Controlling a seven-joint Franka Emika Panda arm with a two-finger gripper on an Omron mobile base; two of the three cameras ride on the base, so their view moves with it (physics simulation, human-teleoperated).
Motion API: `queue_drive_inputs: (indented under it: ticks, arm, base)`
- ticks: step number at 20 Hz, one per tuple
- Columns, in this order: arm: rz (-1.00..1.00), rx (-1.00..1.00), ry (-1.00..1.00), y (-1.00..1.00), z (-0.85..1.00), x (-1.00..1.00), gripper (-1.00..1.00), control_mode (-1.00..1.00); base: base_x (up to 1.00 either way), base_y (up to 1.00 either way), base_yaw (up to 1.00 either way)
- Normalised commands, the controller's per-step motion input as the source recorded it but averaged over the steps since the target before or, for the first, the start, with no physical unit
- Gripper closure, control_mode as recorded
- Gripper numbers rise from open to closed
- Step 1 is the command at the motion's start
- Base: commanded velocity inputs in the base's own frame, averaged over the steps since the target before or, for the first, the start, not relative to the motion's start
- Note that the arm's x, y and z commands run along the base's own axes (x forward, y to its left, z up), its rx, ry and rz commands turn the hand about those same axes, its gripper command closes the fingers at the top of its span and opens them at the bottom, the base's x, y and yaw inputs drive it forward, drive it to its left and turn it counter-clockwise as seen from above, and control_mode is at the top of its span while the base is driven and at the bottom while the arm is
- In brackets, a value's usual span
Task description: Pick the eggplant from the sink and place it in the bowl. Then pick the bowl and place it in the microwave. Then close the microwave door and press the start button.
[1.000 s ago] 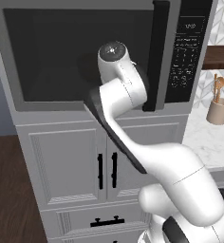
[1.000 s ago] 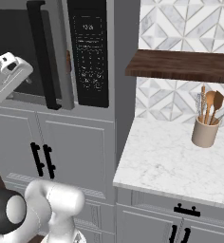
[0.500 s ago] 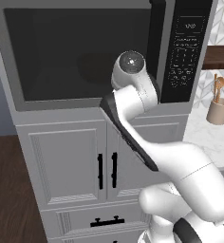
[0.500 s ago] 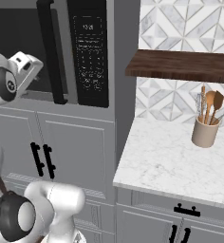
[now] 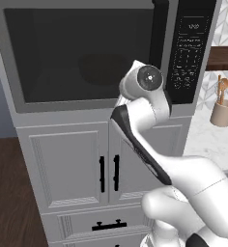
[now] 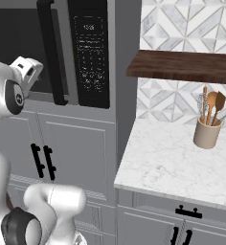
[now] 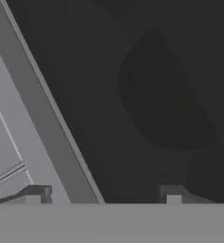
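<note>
The microwave door is shut, its black handle upright beside the keypad. Through the tinted glass the bowl shows as a dim round shape, also dark in the hand view. The eggplant is hidden, and the sink is out of view. My gripper is open, its fingertips wide apart with nothing between them. It points at the door's lower frame, close to the glass. From the right, the gripper sits just left of the handle and the keypad.
Grey cabinet doors with black pulls stand below the microwave. To the right are a marble counter, a dark wooden shelf and a beige crock of wooden utensils.
My hand has swung right and slightly down along the door, toward the handle and keypad. The door has swung from slightly ajar to shut; the bowl has not moved.
</note>
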Motion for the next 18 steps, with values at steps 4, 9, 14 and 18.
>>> queue_drive_inputs:
  ticks: [4, 9, 14, 18]
  arm:
    - [0.05, 0.0, -0.02, 0.04, 0.0, -1.0, -1.0, -1.0]
    - [0.04, 0.02, -0.07, -0.08, 0.13, -1.0, -1.0, -1.0]
    - [0.01, 0.1, -0.11, -0.5, 0.4, -1.0, -1.0, -1.0]
    - [0.01, 0.19, -0.05, -0.81, 0.34, -1.0, -1.0, -1.0]
  base:
    - [0.0, 0.0, 0.0]
    - [0.0, 0.0, 0.0]
    - [0.0, 0.0, 0.0]
    - [0.0, 0.0, 0.0]
